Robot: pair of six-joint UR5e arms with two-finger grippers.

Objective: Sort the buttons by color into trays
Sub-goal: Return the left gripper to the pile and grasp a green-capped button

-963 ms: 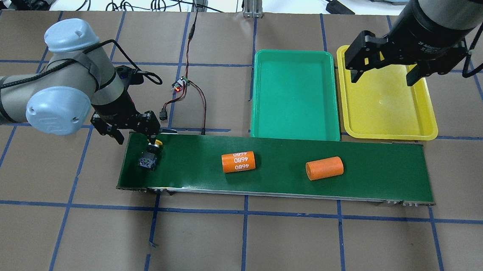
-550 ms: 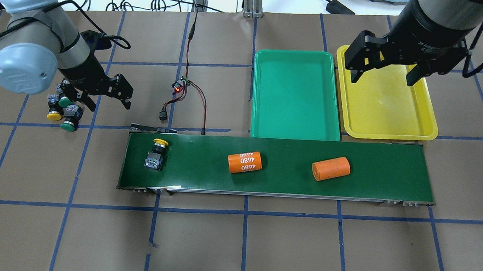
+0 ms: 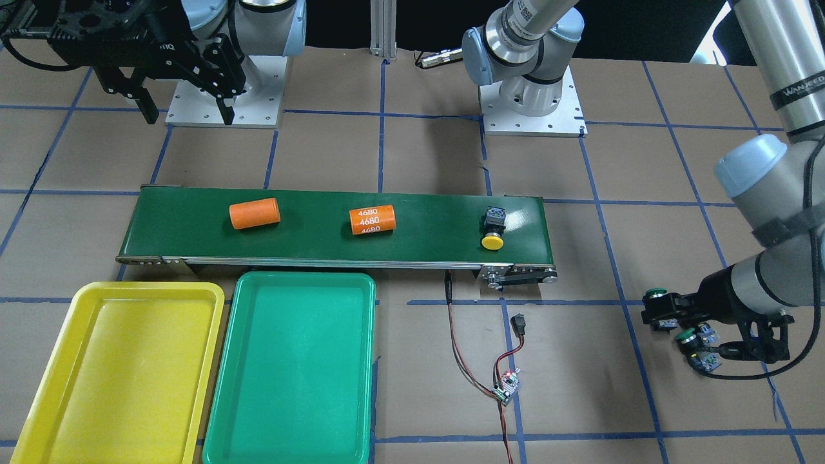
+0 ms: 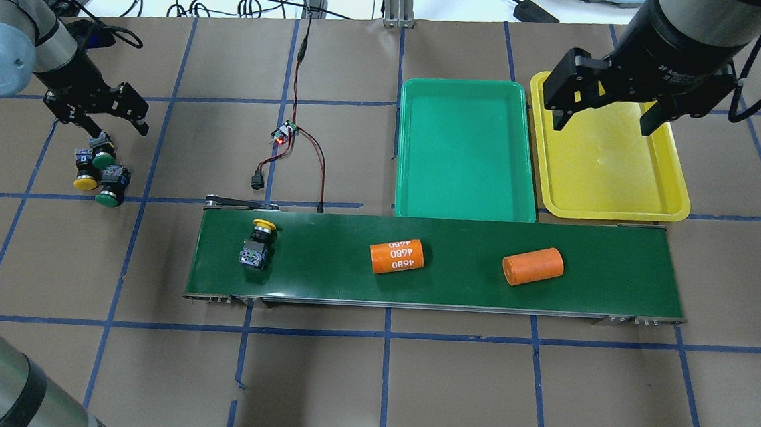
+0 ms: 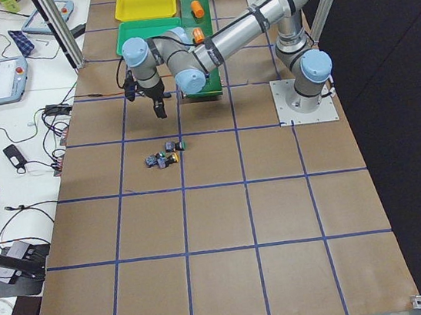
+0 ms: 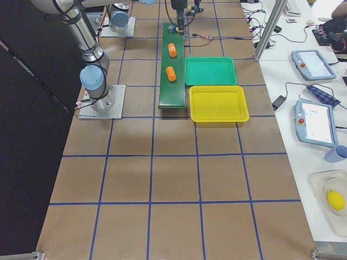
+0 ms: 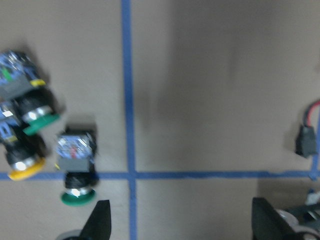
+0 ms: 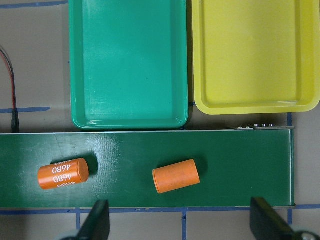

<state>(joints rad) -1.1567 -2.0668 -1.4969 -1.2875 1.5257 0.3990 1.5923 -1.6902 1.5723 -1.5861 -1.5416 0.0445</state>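
Note:
One yellow-capped button [image 4: 257, 243] [image 3: 493, 230] lies on its side at the left end of the dark-green belt [image 4: 322, 276]. A group of three buttons [image 4: 96, 175] [image 7: 47, 145], two green-capped and one yellow-capped, sits on the paper far left. My left gripper [image 4: 118, 129] [image 7: 182, 225] hovers open and empty just beyond that group. High up near the empty yellow tray [image 4: 608, 162] my right gripper [image 4: 602, 120] [image 8: 181, 222] hangs open, holding nothing. The green tray [image 4: 465, 149] beside it is empty too.
Two orange cylinders lie on the belt, one marked 4680 [image 4: 397, 256] and one plain [image 4: 533, 266]. A small circuit board with red and black wires [image 4: 284, 134] lies on the paper between the button group and the green tray. Blue tape lines cross the brown table cover.
My left gripper let go of the yellow-capped button on the belt and swung far left over the group of three. The button and both cylinders drifted right on the belt. The right arm stayed put.

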